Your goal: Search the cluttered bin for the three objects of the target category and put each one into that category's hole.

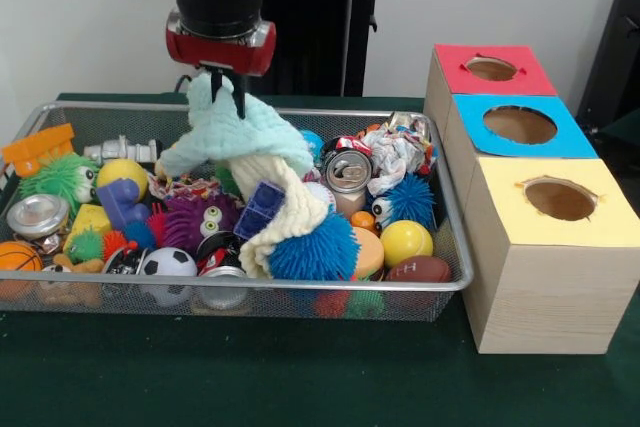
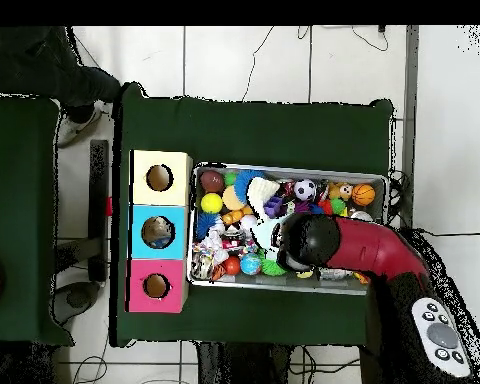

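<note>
I see my claw (image 1: pixel 222 87) pinched shut on a pale green cloth (image 1: pixel 235 132). The cloth hangs lifted above the middle of the wire bin (image 1: pixel 455 247), and a cream cloth (image 1: pixel 280 202) trails down from under it onto a blue spiky ball (image 1: pixel 315 252). I think cloths are what I am hunting for, but I cannot be sure from here.

The box with holes (image 1: pixel 540 287) sits at 3 o'clock from the bin in the front view. It has three holes: a red hole (image 1: pixel 491 68), a blue hole (image 1: pixel 519 124) and a yellow hole (image 1: pixel 559 199). From above, something seems to lie in the blue one, but I cannot tell what. The red and yellow look empty. So I guess the job is near its start: one cloth is in my grip, none dropped that I can see.

In the bin I count two cloths, two blue spiky balls, one soccer ball (image 1: pixel 167 264), one basketball (image 1: pixel 17 257), one small football (image 1: pixel 418 269) and one upright can (image 1: pixel 348 175). The bin sits on the green tabletop (image 1: pixel 300 377).
</note>
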Controlling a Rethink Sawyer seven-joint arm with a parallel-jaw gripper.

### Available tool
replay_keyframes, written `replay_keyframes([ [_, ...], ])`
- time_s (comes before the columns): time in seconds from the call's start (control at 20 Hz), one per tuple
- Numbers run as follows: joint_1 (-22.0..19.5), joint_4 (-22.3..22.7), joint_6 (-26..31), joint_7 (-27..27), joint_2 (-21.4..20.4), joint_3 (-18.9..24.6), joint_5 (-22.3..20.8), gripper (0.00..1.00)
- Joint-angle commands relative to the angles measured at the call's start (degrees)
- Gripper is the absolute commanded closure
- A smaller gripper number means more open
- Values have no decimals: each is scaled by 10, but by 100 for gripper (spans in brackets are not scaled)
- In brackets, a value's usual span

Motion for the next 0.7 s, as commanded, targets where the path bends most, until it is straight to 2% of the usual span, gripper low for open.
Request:
replay_keyframes([
  [0.05, -23, -43, 82, -166, -38, 78, -39, 100],
  [0.3, -40, -59, 115, -183, -48, 96, -50, 100],
  [0.7, -74, -75, 138, -206, -53, 125, -69, 100],
])
